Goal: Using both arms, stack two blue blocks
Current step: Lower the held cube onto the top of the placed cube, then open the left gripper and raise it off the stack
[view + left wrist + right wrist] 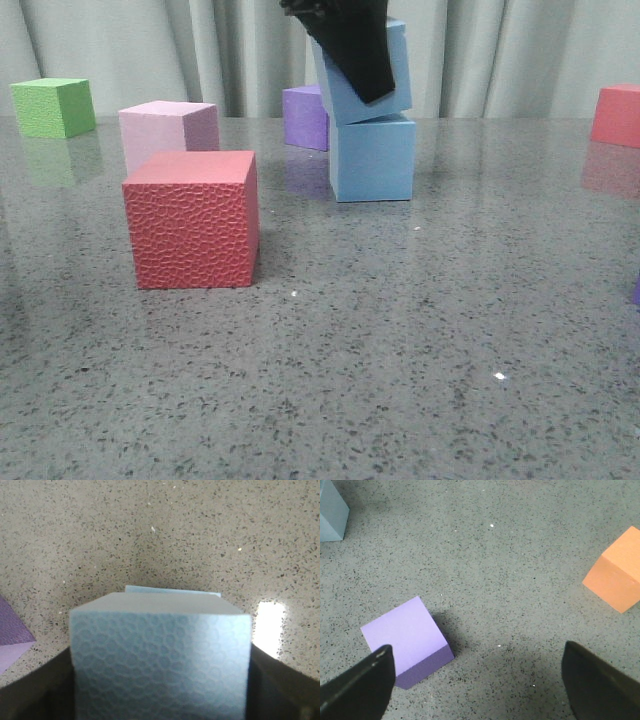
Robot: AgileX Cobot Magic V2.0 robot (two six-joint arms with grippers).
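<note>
In the front view the lower blue block [372, 158] stands on the table at the back middle. The upper blue block [345, 100] sits tilted on top of it, touching its top. My left gripper [360, 60] comes down from above and is opening around this upper block. In the left wrist view the upper block [160, 665] fills the space between the black fingers [35, 690], and an edge of the lower block [172, 592] shows beyond it. My right gripper [477, 680] is open and empty above bare table, and is out of the front view.
A red textured cube [192, 218] stands front left, with a pink cube [168, 130] behind it. A green cube [53, 106] is far left, a purple cube [305, 116] is behind the stack, and a red cube [617, 115] is far right. Near the right gripper are a purple cube [405, 635] and an orange cube [617, 572].
</note>
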